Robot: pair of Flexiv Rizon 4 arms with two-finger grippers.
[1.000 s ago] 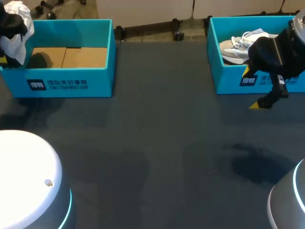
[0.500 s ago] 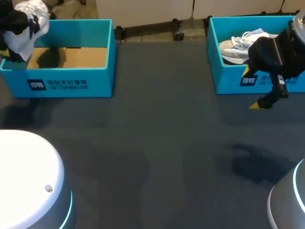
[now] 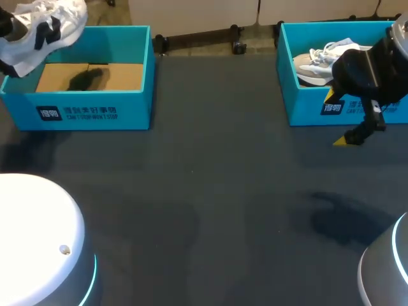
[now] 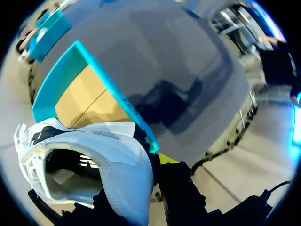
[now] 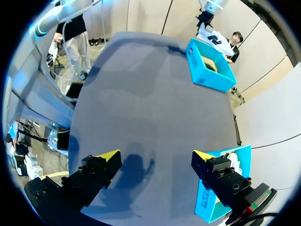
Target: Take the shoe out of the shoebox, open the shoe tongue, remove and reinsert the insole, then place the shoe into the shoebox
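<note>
A white shoe with black marks (image 3: 46, 27) hangs above the back left corner of the left teal shoebox (image 3: 89, 111); the box's cardboard floor shows only the shoe's shadow. My left gripper (image 3: 5, 25) at the view's left edge is shut on the shoe's heel end. In the left wrist view the shoe (image 4: 94, 160) fills the space between the fingers, over the box (image 4: 101, 82). My right gripper (image 3: 339, 118) stands open in front of the right teal shoebox (image 3: 306, 111), which holds a second pale shoe (image 3: 322, 60). The right wrist view shows its gripper (image 5: 155, 156) open, nothing between the fingers.
The dark table top (image 3: 217, 191) stretches between the two boxes. White rounded arm bases sit at the near left (image 3: 38, 242) and near right (image 3: 389, 268) corners.
My left gripper has moved the white shoe sideways and swung its toe to the right; its shadow in the box slid right. The right arm has not moved.
</note>
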